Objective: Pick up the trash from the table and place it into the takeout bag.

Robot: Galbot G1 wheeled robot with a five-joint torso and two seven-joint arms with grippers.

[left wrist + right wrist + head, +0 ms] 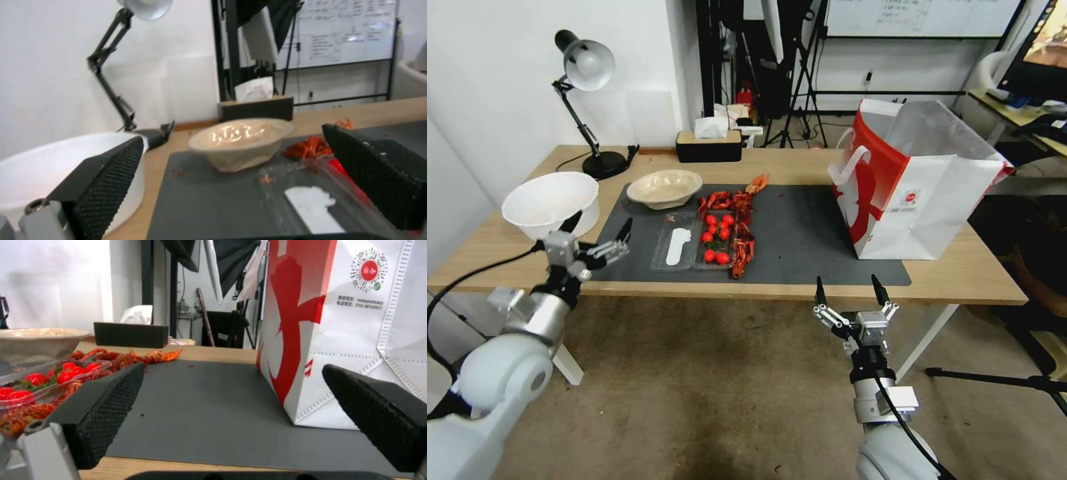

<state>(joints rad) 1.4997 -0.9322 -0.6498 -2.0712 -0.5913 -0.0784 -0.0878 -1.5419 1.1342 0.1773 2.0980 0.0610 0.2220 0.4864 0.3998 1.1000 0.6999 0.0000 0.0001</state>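
The trash lies on the left half of the dark mat (807, 233) on the table (960, 273): a shallow beige bowl (664, 188) (240, 140), a clear tray of red cherry tomatoes (715, 240) (40, 376), a clear lid (675, 248) and red crayfish shells (740, 220) (129, 357). A large white bowl (550, 200) stands left of the mat. My left gripper (598, 228) (233, 136) hovers open at the mat's left edge, between the white bowl and the clear lid. The takeout bag (920, 187) (356, 323) stands upright and open at the right. In front of the table's edge my right gripper (848, 285) (233, 368) is open and holds nothing.
A black desk lamp (587, 67) and a black tissue box (708, 143) stand along the table's back edge. The mat between the shells and the bag is bare. Tripods and another desk (1027, 113) stand behind and to the right.
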